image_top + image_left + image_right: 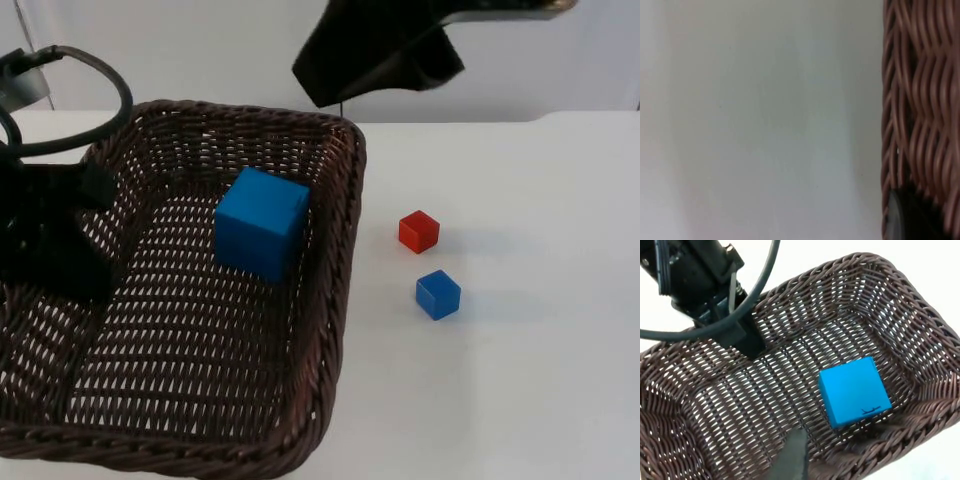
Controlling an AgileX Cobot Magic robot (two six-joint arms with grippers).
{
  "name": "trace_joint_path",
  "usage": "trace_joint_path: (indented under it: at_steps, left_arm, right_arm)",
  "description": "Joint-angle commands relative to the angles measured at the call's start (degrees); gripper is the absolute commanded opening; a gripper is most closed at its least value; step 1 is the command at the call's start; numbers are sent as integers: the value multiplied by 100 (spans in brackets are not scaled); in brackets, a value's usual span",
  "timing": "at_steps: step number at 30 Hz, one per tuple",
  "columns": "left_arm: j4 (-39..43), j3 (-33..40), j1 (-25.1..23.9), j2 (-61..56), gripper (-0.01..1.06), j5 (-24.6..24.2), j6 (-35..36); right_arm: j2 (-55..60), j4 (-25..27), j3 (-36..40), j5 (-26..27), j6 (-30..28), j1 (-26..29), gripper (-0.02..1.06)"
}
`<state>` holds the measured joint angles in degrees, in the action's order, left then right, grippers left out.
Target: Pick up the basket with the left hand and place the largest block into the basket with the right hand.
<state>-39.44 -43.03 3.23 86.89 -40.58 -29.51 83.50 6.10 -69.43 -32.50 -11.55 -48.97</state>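
Basket point(330, 260) first — dark brown wicker, its left wall pinched by my left gripper point(95, 185), whose fingers are clamped on that rim; the weave point(920, 100) runs right against its fingertip in the left wrist view. Inside, toward the right wall, sits the large blue block point(262, 223), resting on the woven floor and free of any hold. My right gripper point(375, 55) hangs above the basket's far edge, over the block; how far its fingers are spread I cannot tell. On the white worktop point(540, 380) to the right lie a small red block point(418, 231) and a small blue block point(438, 294) — near each other, apart from the basket.
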Motion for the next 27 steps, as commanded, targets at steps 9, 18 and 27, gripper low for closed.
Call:
trace_joint_path:
  at_steps: [9, 18, 27]
  left_arm:
    - [-185, -255, 20, 359, 0, 164, -35]
    - [-296, -1251, 20, 1394, 0, 217, -45]
    - [-314, -1490, 20, 2559, 0, 380, -470]
  right_arm:
    - [-50, 2, 6, 410, 20, -32, 83]
    - [-50, 2, 6, 359, 0, -32, 83]
    - [-50, -135, 6, 181, 0, -32, 83]
